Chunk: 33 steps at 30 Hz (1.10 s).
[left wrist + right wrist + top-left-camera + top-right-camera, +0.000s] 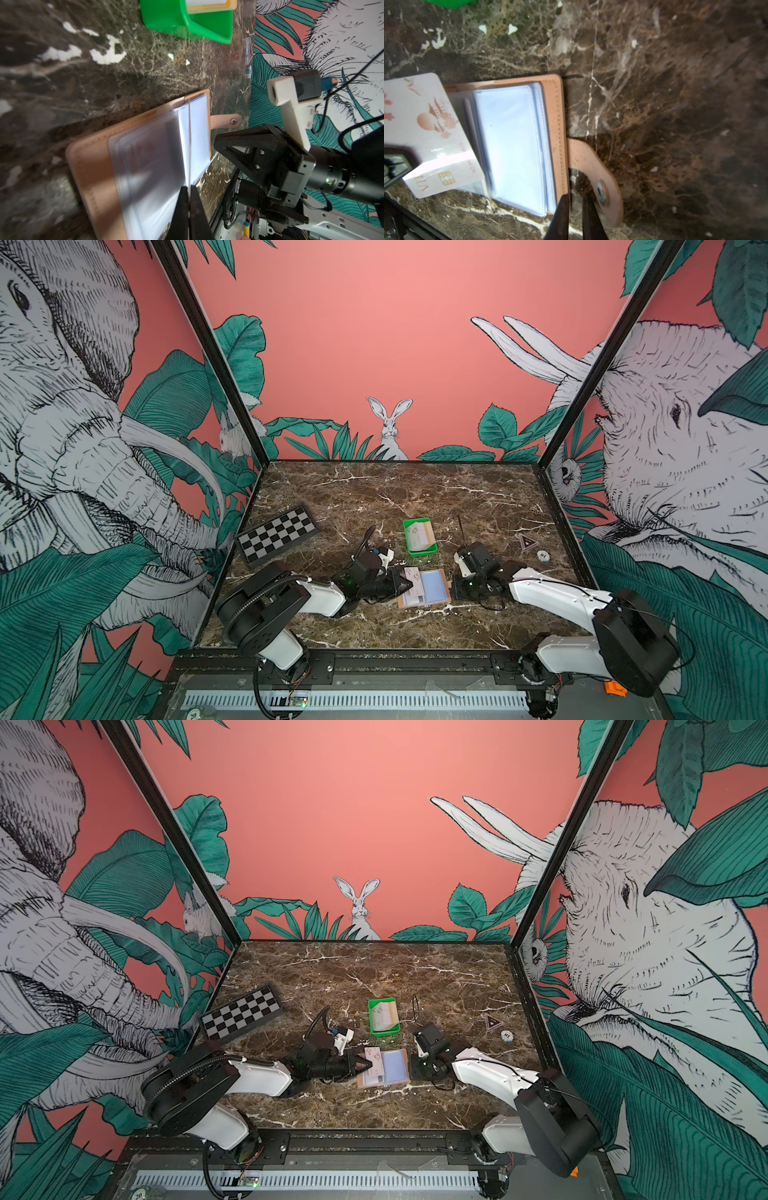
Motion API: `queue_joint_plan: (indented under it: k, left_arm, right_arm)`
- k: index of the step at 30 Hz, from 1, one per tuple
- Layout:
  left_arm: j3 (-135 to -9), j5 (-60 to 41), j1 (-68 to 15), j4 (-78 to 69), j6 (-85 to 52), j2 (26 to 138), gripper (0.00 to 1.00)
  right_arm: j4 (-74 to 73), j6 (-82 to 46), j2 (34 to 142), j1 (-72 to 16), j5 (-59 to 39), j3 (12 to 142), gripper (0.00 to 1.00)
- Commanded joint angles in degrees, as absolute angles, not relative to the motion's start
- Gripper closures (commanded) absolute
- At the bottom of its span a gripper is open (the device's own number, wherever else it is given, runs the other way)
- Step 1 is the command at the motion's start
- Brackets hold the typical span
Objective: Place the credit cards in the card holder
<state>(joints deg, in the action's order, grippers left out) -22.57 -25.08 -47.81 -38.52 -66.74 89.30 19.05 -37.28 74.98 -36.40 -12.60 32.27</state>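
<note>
**Card at the sleeve, holder barely pinned**

My left jaws are clamped tight on one credit card. They hold it tilted over the left page of the card holder, which lies open on the bench. My right jaws stand a slit apart at the holder's strap edge, gripping nothing I can see. More cards sit in the green tray behind it.

If the card's leading edge misses the sleeve mouth, I expect it to buckle the soft plastic or shove the unpinned holder along the bench. The loose pages could also flip.

The card in my left jaws shows a gold chip, what looks like "VIP", and "NO" with blurred digits. The poker chip reads "10".
</note>
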Motion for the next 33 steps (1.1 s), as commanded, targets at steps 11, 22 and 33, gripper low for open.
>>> queue_joint_plan:
  k: [11,22,33]
  left_arm:
    - [-23.1,-26.7,-48.0,-41.8,-71.8,92.7,1.00]
    - [-23.2,-28.0,-48.0,-43.4,-73.4,93.3,1.00]
    - [-21.3,-26.7,-47.9,-44.2,-76.0,94.0,1.00]
  right_arm:
    - [16.6,-37.2,77.4,-37.0,-11.1,30.1,0.89]
    - [15.7,-37.3,78.5,-37.7,-11.2,30.2,0.91]
    - [16.6,-37.6,77.4,-38.2,-10.7,30.2,0.92]
